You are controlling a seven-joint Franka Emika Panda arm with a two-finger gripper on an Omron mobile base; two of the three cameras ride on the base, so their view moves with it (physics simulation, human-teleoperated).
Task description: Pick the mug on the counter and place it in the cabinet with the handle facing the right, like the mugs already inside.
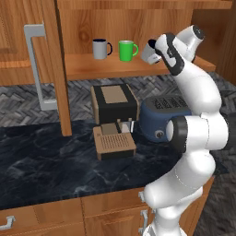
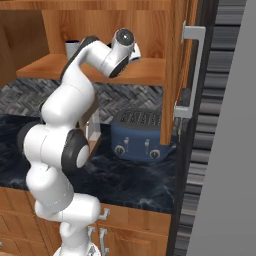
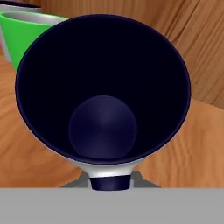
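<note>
Holding mug (image 1: 150, 53) tilted over cabinet (image 1: 138, 23) shelf (image 1: 115, 68), beside green mug (image 1: 126, 50); claw grip impossible to tell.

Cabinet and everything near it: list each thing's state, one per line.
cabinet: door open
mug: tilted, held at shelf height
gripper: shut on mug
green mug: upright on shelf, handle right
grey mug: upright on shelf, handle right
toaster: slots empty

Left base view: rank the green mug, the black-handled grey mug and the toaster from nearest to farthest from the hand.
1. Green mug, on the shelf just left of the hand.
2. Black-handled grey mug, further left on the shelf.
3. Toaster, below on the counter.
</note>
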